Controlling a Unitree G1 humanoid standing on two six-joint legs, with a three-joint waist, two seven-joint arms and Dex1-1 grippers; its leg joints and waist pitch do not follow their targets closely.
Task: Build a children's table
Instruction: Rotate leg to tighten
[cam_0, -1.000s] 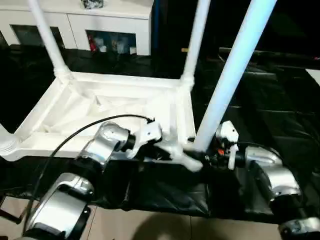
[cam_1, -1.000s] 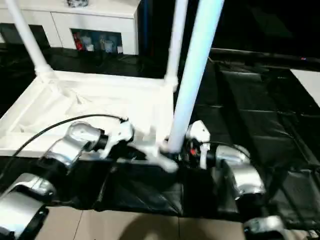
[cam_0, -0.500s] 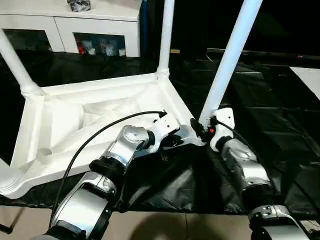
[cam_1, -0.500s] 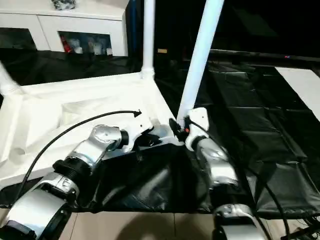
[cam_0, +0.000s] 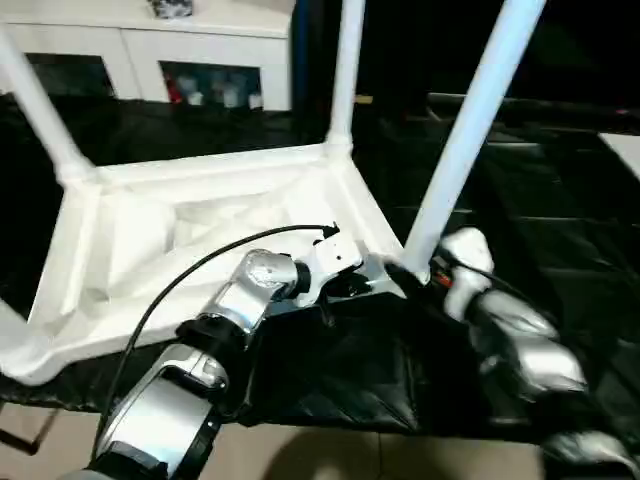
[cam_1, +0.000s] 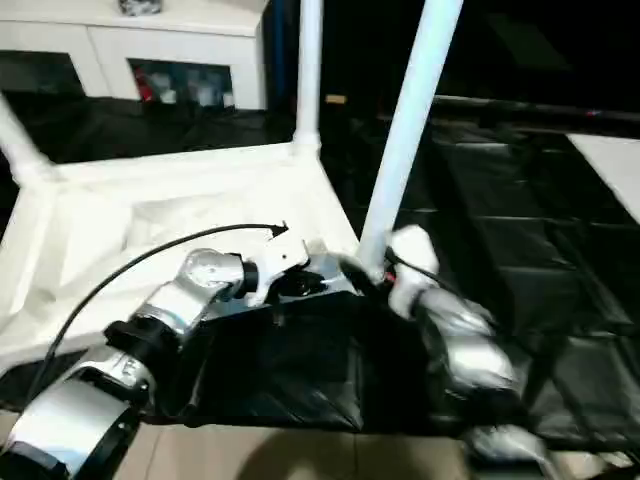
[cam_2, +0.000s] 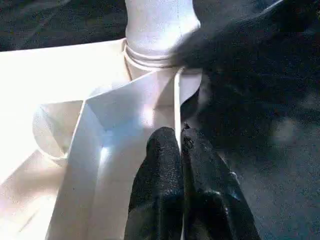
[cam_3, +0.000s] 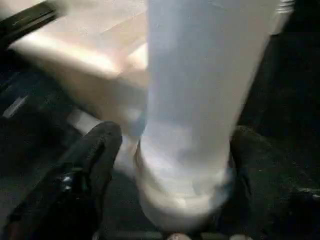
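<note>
The children's table lies upside down on a black sheet, its ribbed top (cam_0: 200, 215) facing up. Legs stand in its corner sockets. The near-right leg (cam_0: 470, 130) rises from the corner in front of me. My left gripper (cam_2: 180, 150) is shut on the thin rim of the top right beside that corner socket (cam_2: 159, 30). My right gripper (cam_3: 172, 150) reaches round the base of that leg (cam_3: 195, 90), one finger on each side. Its fingers (cam_3: 95, 160) are spread, and a gap shows on one side.
A white cabinet (cam_0: 200, 50) stands along the back wall. Black sheeting (cam_0: 540, 200) covers the ground around and to the right of the table. Pale floor (cam_0: 300, 455) shows at the near edge. A black cable (cam_0: 170, 290) loops over my left forearm.
My right gripper's fingers have spread away from the leg's base, and that arm is in motion. The left gripper still pinches the rim. The head view has shifted.
</note>
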